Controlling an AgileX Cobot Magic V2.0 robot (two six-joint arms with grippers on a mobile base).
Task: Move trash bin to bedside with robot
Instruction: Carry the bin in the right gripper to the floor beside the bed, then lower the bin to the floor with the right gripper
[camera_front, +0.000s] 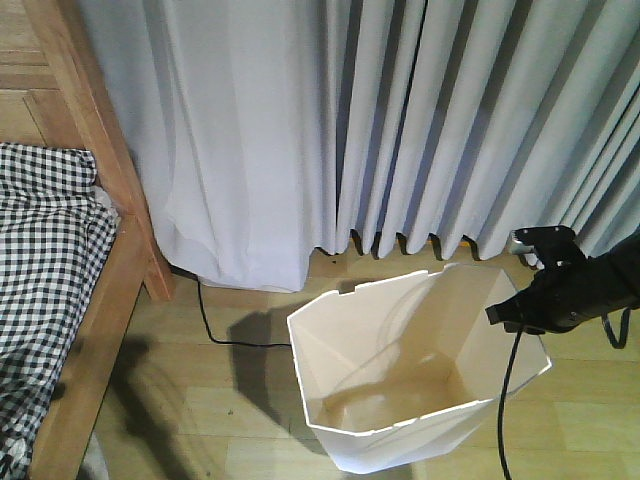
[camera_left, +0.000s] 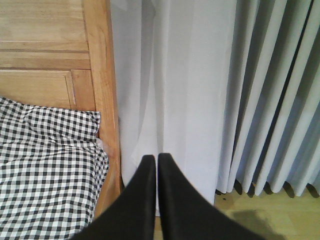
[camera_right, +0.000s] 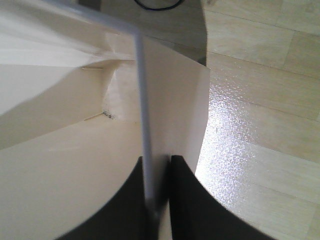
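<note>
Right gripper (camera_right: 157, 160) is clamping the trash bin (camera_front: 385, 445) by its thin rim. Bin is sitting on the floor (camera_front: 220, 420) near the curtain (camera_front: 300, 120), apart from the bed (camera_front: 60, 250). Edge pinch is risking a slip or a tipped bin, and the cable (camera_front: 212, 325) may be snagging it. Left gripper (camera_left: 156, 159) is hanging closed, empty.

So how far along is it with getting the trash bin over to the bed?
Done: the right gripper has its fingers closed on the trash bin wall at the rim. In hand: the bin, held that way, stands before the curtain. Left: bare floor separates it from the bed frame, so it is not yet bedside. The left gripper is shut on nothing.
</note>
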